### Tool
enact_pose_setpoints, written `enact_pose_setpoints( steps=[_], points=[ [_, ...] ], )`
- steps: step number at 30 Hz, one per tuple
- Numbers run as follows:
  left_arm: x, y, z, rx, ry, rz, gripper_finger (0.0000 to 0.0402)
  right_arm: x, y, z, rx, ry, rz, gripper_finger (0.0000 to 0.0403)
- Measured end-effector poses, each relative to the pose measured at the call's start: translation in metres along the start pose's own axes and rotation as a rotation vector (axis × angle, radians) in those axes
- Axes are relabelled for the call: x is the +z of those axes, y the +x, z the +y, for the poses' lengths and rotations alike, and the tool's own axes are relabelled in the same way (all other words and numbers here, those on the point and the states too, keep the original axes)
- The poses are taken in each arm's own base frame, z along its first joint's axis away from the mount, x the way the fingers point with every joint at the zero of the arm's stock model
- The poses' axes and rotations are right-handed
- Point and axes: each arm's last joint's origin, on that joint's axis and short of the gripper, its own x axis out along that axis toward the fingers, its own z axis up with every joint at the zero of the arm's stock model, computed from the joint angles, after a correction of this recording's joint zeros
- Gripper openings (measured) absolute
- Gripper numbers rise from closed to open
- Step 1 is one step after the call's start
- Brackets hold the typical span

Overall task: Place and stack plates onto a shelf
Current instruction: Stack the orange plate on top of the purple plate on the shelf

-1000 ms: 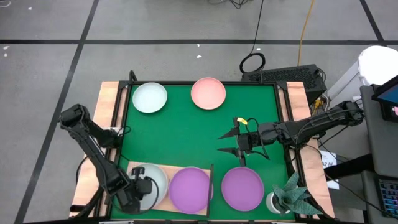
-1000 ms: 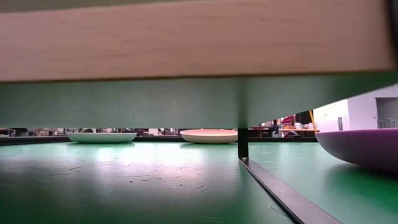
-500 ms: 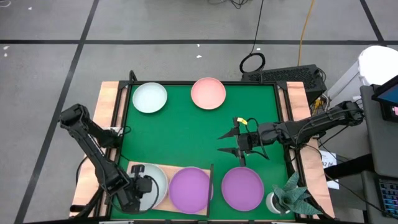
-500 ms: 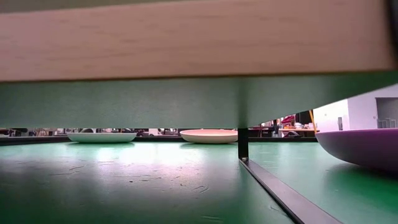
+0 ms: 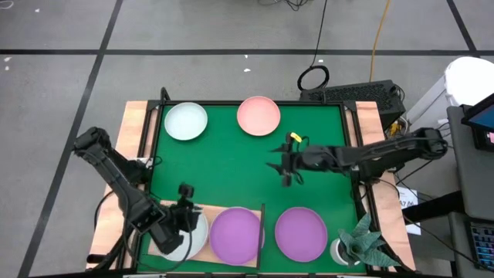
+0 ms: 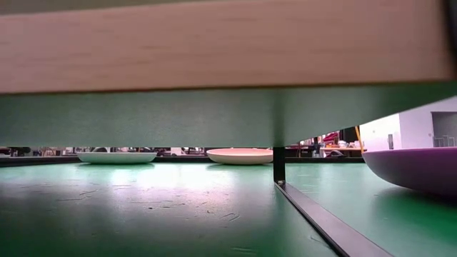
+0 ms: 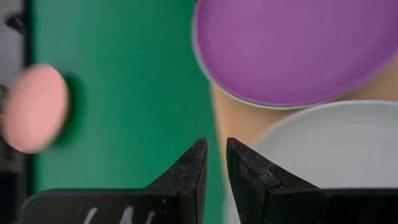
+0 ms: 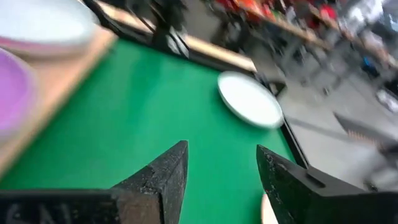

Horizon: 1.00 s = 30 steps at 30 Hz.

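We see a little plant (image 5: 363, 245) in the lower right corner, and the left arm partly blocks the pale plate on the shelf. The green mat (image 5: 231, 170) covers the table. The shelf (image 5: 202, 210) lies at the bottom left with a pale plate (image 5: 197, 228) and a purple plate (image 5: 236, 235) on it. Another purple plate (image 5: 301, 233) sits beside it. A mint plate (image 5: 186, 121) and a pink plate (image 5: 258, 115) sit up top. The left gripper (image 5: 185, 218) is over the pale plate, fingers nearly together, empty. The right gripper (image 5: 282, 167) is mid-mat, fingers apart.

Overhead, table-level, two wrist views
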Motion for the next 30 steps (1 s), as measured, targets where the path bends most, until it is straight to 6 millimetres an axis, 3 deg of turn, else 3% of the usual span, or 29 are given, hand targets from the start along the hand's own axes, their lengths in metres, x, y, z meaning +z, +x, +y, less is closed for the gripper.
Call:
enact_pose_setpoints(
  steps=[5, 10, 14, 22, 30],
  points=[
    [0.005, 0.006, 0.038, 0.068, 0.019, 0.011, 0.0066, -0.023, 0.022, -0.021, -0.075, 0.017, 0.115, 0.0162],
    [0.002, -0.004, 0.082, 0.113, -0.045, -0.038, 0.0066, -0.046, 0.041, -0.037, -0.077, 0.044, 0.189, 0.0161],
    [-0.006, -0.011, 0.105, 0.103, -0.089, -0.135, 0.0066, -0.061, 0.054, -0.048, -0.065, 0.071, 0.210, 0.0168],
    [-0.035, 0.001, 0.124, 0.136, -0.166, -0.284, 0.0066, -0.097, 0.069, -0.069, -0.036, 0.100, 0.313, 0.0164],
    [-0.050, 0.023, 0.119, 0.145, -0.219, -0.283, 0.0066, -0.120, 0.079, -0.076, -0.017, 0.134, 0.369, 0.0151]
  ],
)
